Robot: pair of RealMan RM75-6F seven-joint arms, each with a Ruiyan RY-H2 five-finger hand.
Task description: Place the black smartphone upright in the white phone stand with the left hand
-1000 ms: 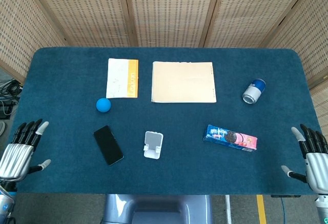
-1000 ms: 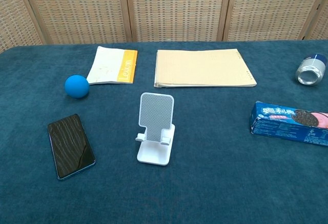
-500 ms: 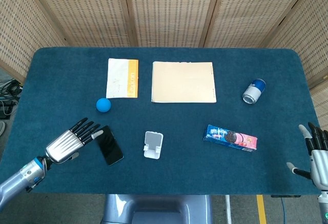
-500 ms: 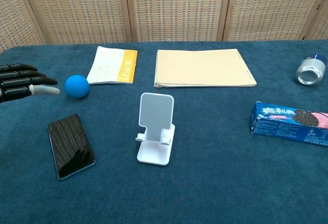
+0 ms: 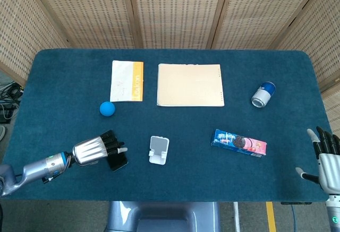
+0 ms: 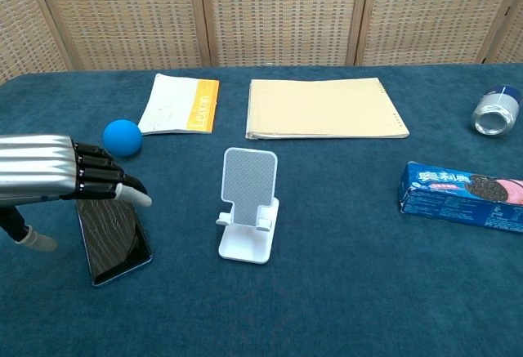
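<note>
Head view: we note the left hand (image 5: 101,148) stretched out flat over the phone (image 5: 118,160), fingers extended and gripping nothing; contact we cannot confirm. The phone lies flat on the table (image 5: 64,78), near the stand (image 5: 159,149) but apart from it. The right hand (image 5: 326,160) sits at the table's right edge, fingers apart, empty. Chest view: the left hand (image 6: 57,179) covers the phone's (image 6: 114,238) far end; its thumb hangs lower, left of the phone. The stand (image 6: 248,206) is empty. We judge the task barely begun: grasp, lift and placing all remain. The right hand is outside this view, and the fingers' undersides are hidden.
</note>
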